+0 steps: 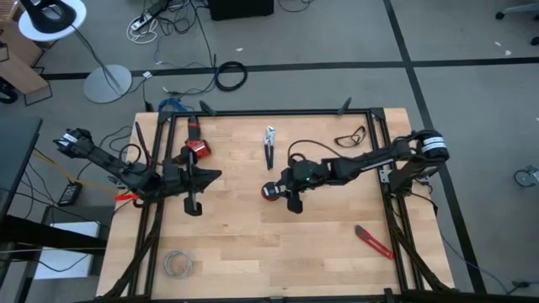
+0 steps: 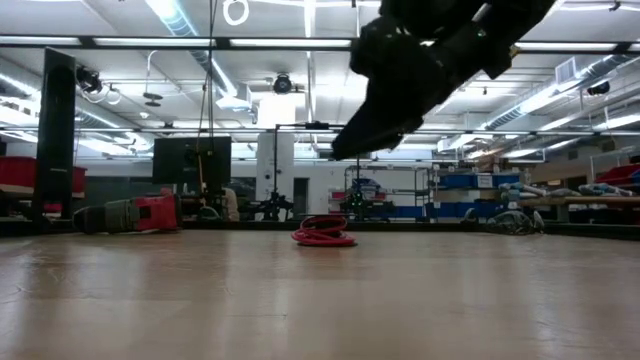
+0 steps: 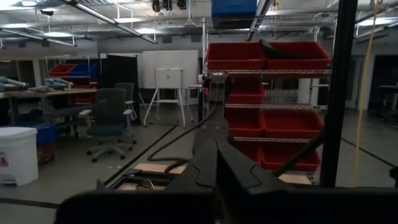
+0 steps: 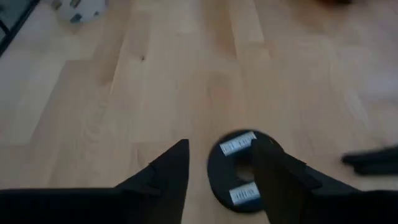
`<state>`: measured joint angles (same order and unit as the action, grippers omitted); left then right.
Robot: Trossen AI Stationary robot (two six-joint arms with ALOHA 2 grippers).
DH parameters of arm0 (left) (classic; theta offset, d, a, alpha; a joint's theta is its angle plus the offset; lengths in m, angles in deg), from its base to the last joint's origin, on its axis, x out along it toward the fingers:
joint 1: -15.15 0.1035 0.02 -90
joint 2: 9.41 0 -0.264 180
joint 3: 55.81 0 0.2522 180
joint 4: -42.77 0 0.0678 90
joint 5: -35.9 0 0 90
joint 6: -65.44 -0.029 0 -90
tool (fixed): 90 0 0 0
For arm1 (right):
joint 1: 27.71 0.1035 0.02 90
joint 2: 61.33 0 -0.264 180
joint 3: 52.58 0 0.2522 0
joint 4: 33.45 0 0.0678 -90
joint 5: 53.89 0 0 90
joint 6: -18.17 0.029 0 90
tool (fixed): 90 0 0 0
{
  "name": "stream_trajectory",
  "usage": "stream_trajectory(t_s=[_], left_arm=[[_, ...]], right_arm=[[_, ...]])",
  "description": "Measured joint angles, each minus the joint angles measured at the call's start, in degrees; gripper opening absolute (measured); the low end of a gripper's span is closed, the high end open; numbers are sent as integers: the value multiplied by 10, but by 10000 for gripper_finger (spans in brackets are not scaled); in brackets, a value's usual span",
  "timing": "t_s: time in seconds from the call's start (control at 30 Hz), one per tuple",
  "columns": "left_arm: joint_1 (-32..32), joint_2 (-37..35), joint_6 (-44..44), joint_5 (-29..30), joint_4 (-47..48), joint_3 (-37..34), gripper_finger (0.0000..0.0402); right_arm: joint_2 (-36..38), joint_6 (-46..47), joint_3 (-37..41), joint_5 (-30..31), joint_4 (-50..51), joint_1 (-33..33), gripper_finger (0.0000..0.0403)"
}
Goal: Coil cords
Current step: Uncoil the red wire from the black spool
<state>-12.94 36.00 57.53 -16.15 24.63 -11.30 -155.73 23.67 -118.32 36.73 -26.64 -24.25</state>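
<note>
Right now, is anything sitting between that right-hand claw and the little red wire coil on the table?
Nothing visible does. The red wire lies coiled on the bare table below the right gripper, whose fingers stand open, with no object between them.

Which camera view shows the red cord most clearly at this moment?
The low view is best: the red cord lies on the table as a small flat coil, seen in full. The high view shows it only as a red spot under the right gripper. Neither wrist view shows it clearly.
</note>
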Motion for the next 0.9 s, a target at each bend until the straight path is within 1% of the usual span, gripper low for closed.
stream_trajectory(t_s=[0.07, 0.2, 0.33, 0.43, 0.6, 0.7, 0.83, 0.9], left_arm=[[0, 0, 1, 0, 1, 0, 8], [0, 0, 3, 0, 6, 0, 8], [0, 0, 4, 0, 6, 0, 8], [0, 0, 3, 0, 7, 0, 8], [0, 0, 3, 0, 13, 0, 8], [0, 0, -4, 0, 19, 0, 8], [0, 0, -5, 0, 19, 0, 8], [0, 0, -6, 0, 19, 0, 8]], right_arm=[[-24, -25, -23, 0, 6, 6, 196], [-67, -72, -84, 6, 67, 14, 236], [-103, -84, -133, 12, 128, 17, 272], [-116, -79, -156, 13, 158, 20, 289], [-116, -77, -159, 28, 186, 23, 297], [-117, -77, -159, 32, 202, 22, 291], [-126, -81, -158, 52, 227, 24, 281], [-130, -83, -160, 52, 214, 24, 278]])
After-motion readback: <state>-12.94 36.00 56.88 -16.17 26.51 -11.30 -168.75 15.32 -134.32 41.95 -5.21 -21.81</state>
